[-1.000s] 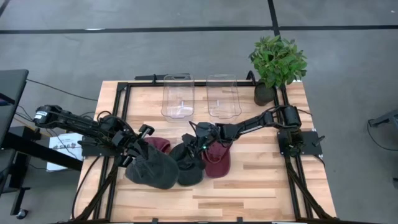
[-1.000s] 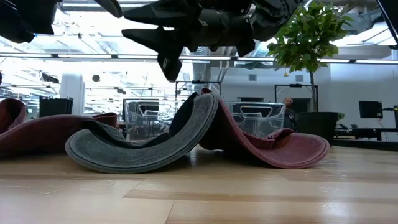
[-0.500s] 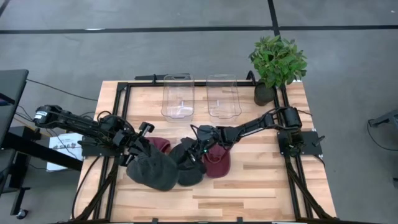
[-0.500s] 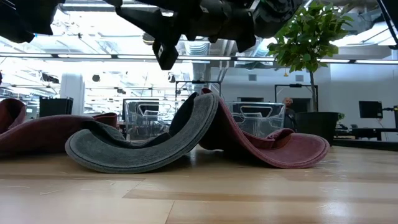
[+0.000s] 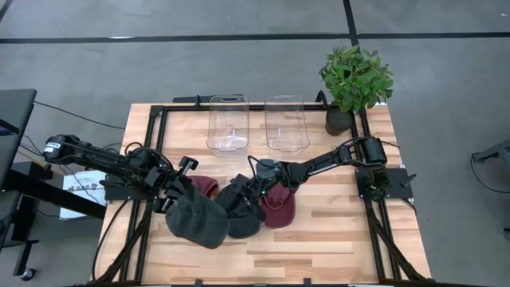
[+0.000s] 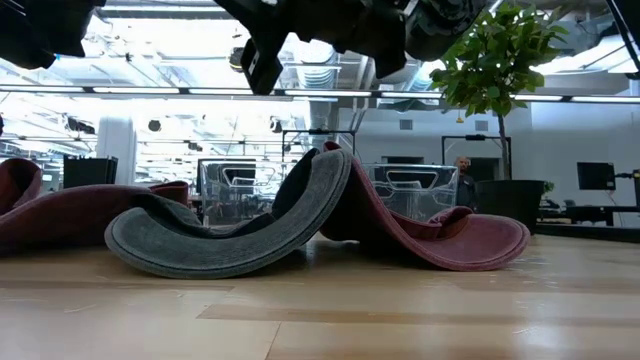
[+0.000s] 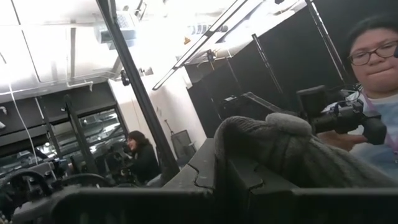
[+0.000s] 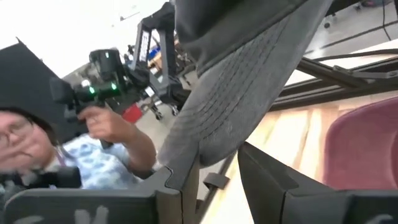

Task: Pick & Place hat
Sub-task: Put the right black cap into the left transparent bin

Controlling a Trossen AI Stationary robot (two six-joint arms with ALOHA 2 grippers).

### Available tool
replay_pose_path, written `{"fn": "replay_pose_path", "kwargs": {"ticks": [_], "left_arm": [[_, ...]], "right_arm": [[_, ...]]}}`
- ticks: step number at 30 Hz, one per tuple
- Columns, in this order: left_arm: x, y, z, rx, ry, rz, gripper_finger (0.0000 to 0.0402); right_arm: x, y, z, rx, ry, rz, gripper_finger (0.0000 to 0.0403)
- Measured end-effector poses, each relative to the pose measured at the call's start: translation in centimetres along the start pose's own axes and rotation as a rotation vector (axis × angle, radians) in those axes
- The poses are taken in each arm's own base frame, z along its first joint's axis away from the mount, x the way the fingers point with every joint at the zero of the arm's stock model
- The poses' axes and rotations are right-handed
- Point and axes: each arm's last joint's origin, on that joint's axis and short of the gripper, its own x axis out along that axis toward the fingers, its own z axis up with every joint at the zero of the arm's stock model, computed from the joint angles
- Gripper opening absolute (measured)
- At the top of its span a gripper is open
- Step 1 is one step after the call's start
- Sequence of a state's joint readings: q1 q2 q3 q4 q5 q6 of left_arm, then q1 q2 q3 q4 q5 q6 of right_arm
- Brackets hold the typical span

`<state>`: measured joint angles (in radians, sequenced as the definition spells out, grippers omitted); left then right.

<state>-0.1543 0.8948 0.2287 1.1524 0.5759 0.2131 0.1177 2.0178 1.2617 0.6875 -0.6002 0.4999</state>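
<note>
Grey hat (image 5: 199, 222) held by left claw (image 5: 178, 194), at right claw (image 5: 243, 197).

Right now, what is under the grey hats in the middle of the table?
Under the grey hats lie two maroon hats: one shows beside the left gripper, another below the right gripper. How far they extend beneath is covered.

A ribbed grey hat (image 8: 242, 93) is at the 2 dark fingers (image 8: 180, 186) of the right gripper (image 8: 214, 171). A maroon hat (image 8: 364, 146) is seen beside it on the wooden table (image 8: 292, 134). A person (image 8: 74, 155) is seen beyond.
</note>
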Motion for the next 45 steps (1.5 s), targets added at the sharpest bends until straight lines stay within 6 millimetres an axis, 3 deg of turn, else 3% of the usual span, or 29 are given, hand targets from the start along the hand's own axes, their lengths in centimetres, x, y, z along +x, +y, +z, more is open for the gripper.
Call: {"fn": "replay_pose_path", "kwargs": {"ticks": [9,20,23,27,37,45], "left_arm": [[0.0,0.0,-0.1,-0.003,0.005,-0.001,0.001],[0.0,0.1,-0.1,-0.005,0.021,0.051,0.001],[0.0,0.1,-0.1,-0.005,0.021,0.051,0.001],[0.0,0.1,-0.1,-0.006,0.021,0.05,0.001],[0.0,0.1,-0.1,-0.006,0.018,0.04,0.0011],[0.0,-0.2,0.0,-0.031,-0.007,-0.062,0.0083]], "right_arm": [[-0.1,-0.1,0.4,0.191,-0.065,-0.055,0.0102],[0.0,0.2,0.8,0.107,-0.098,-0.028,0.01],[0.0,0.2,0.7,0.093,-0.096,-0.028,0.0077],[0.2,0.5,0.6,0.024,-0.086,-0.011,0.0013],[0.4,0.9,0.5,-0.011,-0.095,0.001,0.0004],[0.1,0.3,0.5,0.001,-0.068,-0.016,0.0003]]}}
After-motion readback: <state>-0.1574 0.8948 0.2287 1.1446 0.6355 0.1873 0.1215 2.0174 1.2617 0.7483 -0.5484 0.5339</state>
